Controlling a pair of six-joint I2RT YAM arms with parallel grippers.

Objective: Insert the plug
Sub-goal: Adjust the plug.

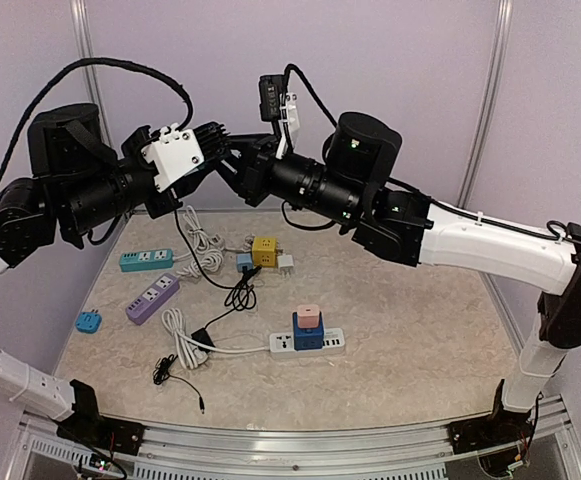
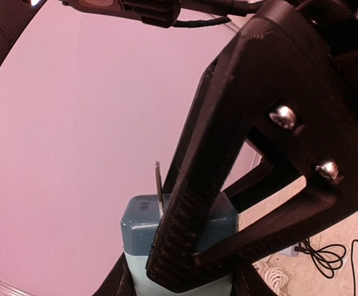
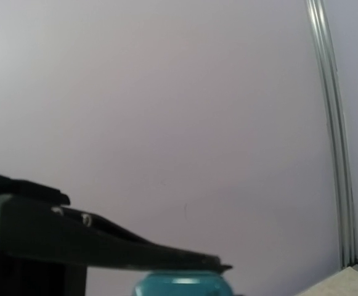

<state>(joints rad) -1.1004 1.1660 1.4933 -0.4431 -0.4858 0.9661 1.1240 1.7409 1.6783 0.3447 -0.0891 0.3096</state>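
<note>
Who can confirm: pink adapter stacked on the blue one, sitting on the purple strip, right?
Wrong strip: the pink adapter, stacked on the blue adapter, sits on the white strip; the purple strip lies apart, further left. Top external view shows it.

arms raised, left gripper meeting right gripper midair.

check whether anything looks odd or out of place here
The teal plug adapter is high in the air rather than on the table: the left fingers hold it, prong up, and a right finger lies across it. Below, black and white cords lie tangled among the power strips.
</note>
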